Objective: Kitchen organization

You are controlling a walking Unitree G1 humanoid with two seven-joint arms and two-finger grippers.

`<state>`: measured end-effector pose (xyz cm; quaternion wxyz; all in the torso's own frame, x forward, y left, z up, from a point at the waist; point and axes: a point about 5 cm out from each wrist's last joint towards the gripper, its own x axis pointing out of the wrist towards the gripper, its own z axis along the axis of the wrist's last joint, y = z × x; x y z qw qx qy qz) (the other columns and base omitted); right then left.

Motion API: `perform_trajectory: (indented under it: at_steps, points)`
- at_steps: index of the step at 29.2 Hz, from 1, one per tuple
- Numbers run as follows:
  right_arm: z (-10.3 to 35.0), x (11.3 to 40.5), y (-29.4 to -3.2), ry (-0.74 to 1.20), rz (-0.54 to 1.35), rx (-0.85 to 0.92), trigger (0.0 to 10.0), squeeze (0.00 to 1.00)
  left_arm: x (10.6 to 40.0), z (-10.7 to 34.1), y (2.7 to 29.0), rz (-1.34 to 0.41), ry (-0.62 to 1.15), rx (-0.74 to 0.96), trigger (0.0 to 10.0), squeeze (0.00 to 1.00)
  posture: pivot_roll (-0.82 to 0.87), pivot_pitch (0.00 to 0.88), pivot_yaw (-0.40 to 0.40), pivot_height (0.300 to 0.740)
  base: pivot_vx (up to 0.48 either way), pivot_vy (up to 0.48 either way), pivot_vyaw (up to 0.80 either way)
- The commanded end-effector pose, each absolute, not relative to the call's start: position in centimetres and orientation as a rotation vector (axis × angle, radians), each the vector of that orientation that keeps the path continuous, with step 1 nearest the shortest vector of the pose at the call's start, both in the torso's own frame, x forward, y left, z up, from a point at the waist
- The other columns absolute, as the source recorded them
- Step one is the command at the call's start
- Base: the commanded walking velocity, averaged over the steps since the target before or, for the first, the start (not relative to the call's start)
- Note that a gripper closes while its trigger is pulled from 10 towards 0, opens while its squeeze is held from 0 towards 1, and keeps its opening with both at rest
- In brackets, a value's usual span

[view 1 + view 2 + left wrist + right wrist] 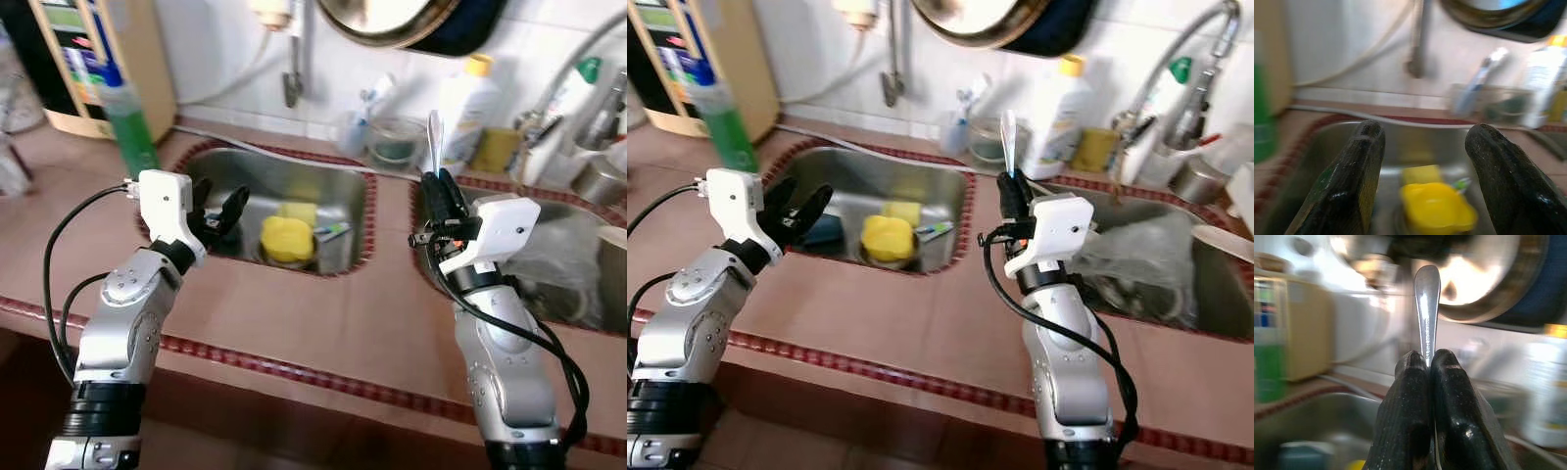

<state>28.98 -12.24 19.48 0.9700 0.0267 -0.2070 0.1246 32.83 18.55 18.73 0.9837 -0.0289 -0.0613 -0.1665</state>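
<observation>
Brown tiles cover our worktop (323,323), with a sink (353,186) on the left holding a yellow cup (286,238). Our right tool (443,192) pinches a metal spoon (434,142) that stands straight up (handle end high). Our left tool (217,213), fingers spread, hangs nearer the cup, just left of it.

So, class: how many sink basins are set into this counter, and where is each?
2. One basin lies ahead of the open left gripper and holds yellow items. The other basin is beside the right gripper, which is shut on a metal utensil.
</observation>
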Motion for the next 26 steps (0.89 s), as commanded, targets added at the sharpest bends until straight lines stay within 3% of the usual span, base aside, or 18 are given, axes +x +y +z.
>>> perform_trajectory:
  at_steps: [1, 10, 26]
  points:
    - [19.4, 29.0, -13.2, -0.423, 0.220, 0.036, 10.0, 0.00, 33.0, 19.1, 17.8, -0.365, -0.134, -0.050, 10.0, 0.00, 0.04, 0.041, -0.033, 0.740, 0.000, 0.480, 0.00]
    - [19.4, 29.1, -13.1, -0.425, 0.220, 0.036, 10.0, 0.00, 32.9, 19.3, 17.7, -0.374, -0.152, -0.053, 10.0, 0.00, 0.04, 0.039, -0.031, 0.740, 0.000, 0.437, 0.00]
    - [18.5, 29.6, -14.1, -0.390, 0.218, 0.004, 10.0, 0.00, 31.1, 19.0, 14.8, -0.564, -0.197, 0.081, 10.0, 0.00, 0.05, 0.037, -0.033, 0.740, 0.000, 0.000, 0.00]
